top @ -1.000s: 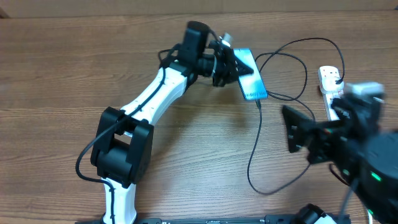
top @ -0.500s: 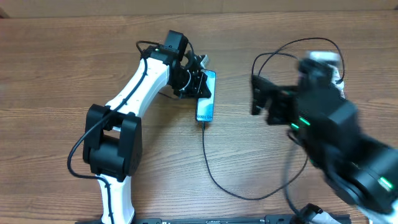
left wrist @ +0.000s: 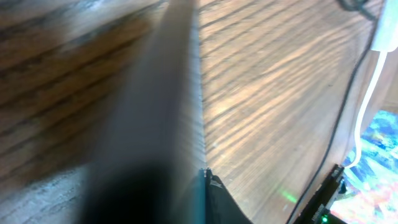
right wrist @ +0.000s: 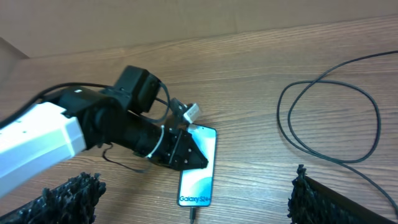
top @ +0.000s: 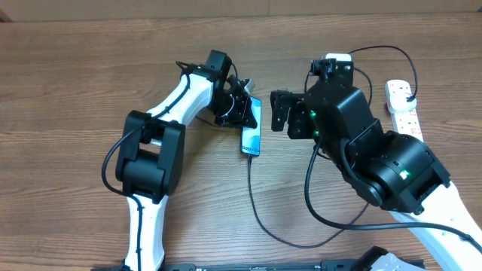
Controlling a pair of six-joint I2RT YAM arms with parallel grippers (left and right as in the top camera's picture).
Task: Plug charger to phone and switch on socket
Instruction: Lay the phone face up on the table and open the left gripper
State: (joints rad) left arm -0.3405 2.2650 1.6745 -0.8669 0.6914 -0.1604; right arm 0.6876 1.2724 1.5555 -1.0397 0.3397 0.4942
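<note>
The phone (top: 251, 132) lies mid-table with its teal screen lit and "Galaxy" text at the near end; it also shows in the right wrist view (right wrist: 198, 177). My left gripper (top: 238, 111) is shut on the phone's far end (right wrist: 179, 154). The black charger (top: 260, 214) has its tip in the phone's near end (right wrist: 193, 214), and its cable loops right toward the white socket (top: 399, 111). My right gripper (top: 280, 113) is open and empty, just right of the phone. The left wrist view shows a blurred phone edge (left wrist: 201, 186).
The charger cable forms a loose loop (right wrist: 329, 118) on the wood right of the phone. The right arm's body (top: 376, 162) covers much of the table's right half. The socket's white cord (left wrist: 368, 99) shows in the left wrist view.
The left gripper carried the phone left and nearer, with the cable trailing. The right arm swung in from the right edge to beside the phone.
</note>
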